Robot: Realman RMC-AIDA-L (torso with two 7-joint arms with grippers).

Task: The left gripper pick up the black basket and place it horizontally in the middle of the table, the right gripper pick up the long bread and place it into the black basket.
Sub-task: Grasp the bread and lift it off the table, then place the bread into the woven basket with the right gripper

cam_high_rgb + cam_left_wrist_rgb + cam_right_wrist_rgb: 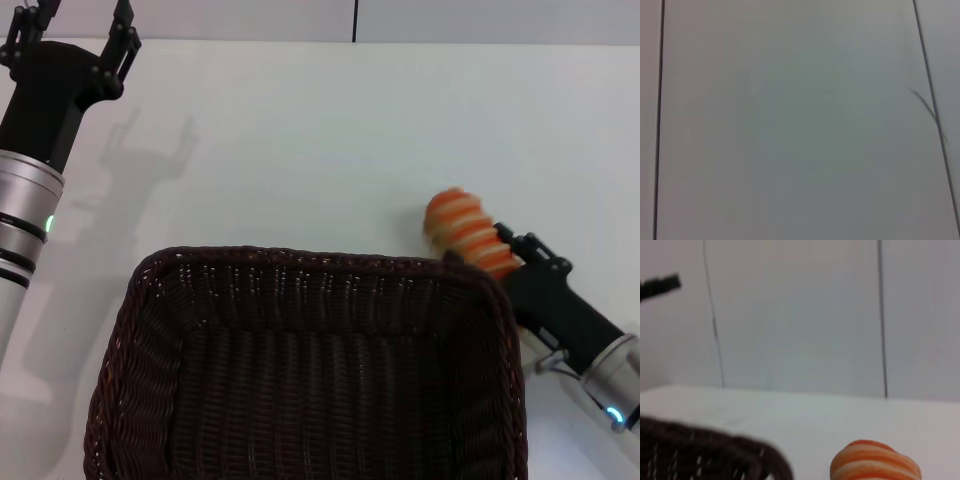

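Observation:
The black basket (310,370) sits on the white table (330,140) at the near middle, long side across my view, and is empty. My right gripper (492,255) is closing on the long bread (462,228), an orange and cream striped roll, just beyond the basket's far right corner and close to its rim. The right wrist view shows the bread (875,464) and the basket rim (710,450). My left gripper (75,28) is open and empty, raised at the far left, well away from the basket. The left wrist view shows neither basket nor bread.
A grey panelled wall (790,120) with dark vertical seams stands behind the table. The table's far edge (400,42) runs along the top of the head view. A prong of the left gripper (660,285) shows far off in the right wrist view.

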